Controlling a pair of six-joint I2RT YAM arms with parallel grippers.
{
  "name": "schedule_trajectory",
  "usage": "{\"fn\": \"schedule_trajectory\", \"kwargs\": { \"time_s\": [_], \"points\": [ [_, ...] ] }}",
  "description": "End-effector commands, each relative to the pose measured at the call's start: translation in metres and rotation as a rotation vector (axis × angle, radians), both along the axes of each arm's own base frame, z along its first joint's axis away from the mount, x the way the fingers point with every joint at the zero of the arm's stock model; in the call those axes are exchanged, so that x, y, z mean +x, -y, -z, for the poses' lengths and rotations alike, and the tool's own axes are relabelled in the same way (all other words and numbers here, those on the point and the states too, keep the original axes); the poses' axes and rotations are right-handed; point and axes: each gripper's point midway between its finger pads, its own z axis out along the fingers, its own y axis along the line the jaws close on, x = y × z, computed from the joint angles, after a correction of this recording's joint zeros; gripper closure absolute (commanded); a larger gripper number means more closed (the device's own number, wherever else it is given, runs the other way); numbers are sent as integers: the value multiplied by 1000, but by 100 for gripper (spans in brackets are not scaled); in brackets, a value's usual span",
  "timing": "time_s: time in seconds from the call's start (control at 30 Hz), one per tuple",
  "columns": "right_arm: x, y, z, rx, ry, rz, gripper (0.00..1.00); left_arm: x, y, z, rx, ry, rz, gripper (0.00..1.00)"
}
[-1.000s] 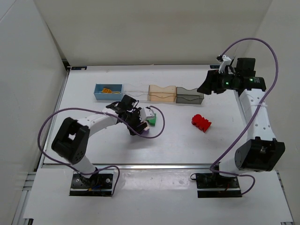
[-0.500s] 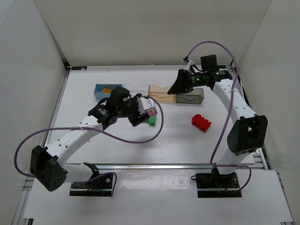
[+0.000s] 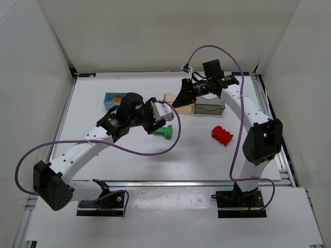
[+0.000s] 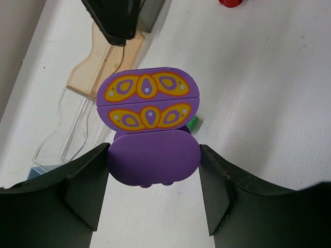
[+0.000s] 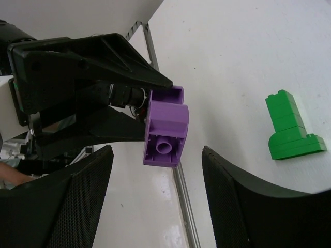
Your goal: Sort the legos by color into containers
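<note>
Currently left pincer (image 3: 155,116) clamps purple lego (image 4: 150,111) aloft; right pincer (image 3: 178,99) half spread, empty, near orange container (image 4: 106,64).

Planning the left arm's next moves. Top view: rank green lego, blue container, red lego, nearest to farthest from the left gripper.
1. green lego, just nearside of the left gripper, which holds the purple lego.
2. blue container, back left.
3. red lego, far right.

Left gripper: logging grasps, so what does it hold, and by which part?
The left gripper holds the purple lego by the sides of its plain end; the patterned end sticks out.
</note>
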Motion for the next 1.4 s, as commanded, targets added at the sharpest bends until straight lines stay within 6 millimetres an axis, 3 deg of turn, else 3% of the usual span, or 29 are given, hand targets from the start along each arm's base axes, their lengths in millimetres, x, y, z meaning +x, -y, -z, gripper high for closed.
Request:
{"fn": "schedule_trajectory", "kwargs": {
  "time_s": [0.0,0.4,0.5,0.8,1.13,1.37],
  "points": [
    [-7,-6,-14,54,59,-74,27,9,5,-30,-40,82,-2,68],
    [-21,-24,-5,39,75,-139,29,17,10,-35,-55,127,0,69],
    [-19,-26,-1,39,61,-144,43,18,10,-36,-56,132,-4,69],
    [-19,-24,-4,70,45,-153,99,16,5,-31,-49,133,-18,70],
    [6,23,-27,101,83,-35,100,-1,-13,-8,-17,79,-51,74],
    [8,37,-30,99,101,-2,100,-2,-20,-3,-2,67,-78,76]
  ]
}}
